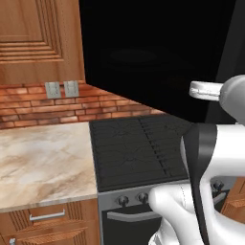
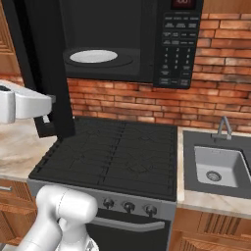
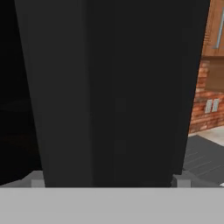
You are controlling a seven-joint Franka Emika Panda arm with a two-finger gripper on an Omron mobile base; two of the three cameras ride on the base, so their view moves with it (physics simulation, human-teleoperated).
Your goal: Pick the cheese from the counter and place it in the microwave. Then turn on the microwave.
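The microwave (image 2: 147, 44) hangs above the stove with its door (image 2: 41, 63) swung wide open toward the left. Inside it lies a white turntable plate (image 2: 93, 56). The cheese is hidden or out of view. My gripper (image 3: 109, 181) is open, and the dark door slab (image 3: 113, 87) stands right in front of it, spanning the gap between the two fingertips (image 3: 37, 181). From the left base, the white hand (image 1: 206, 90) reaches against the black door (image 1: 153, 57). From the right base, the hand (image 2: 29, 105) sits at the door's lower edge. The beige counter (image 1: 43, 162) lies bare to the left.
A black stovetop (image 2: 112, 152) with knobs lies below the microwave. A sink (image 2: 218, 166) with a faucet is set in the counter at the right. The button panel (image 2: 179, 49) is on the microwave's right side. Two wall outlets (image 1: 62, 88) sit on the brick backsplash.
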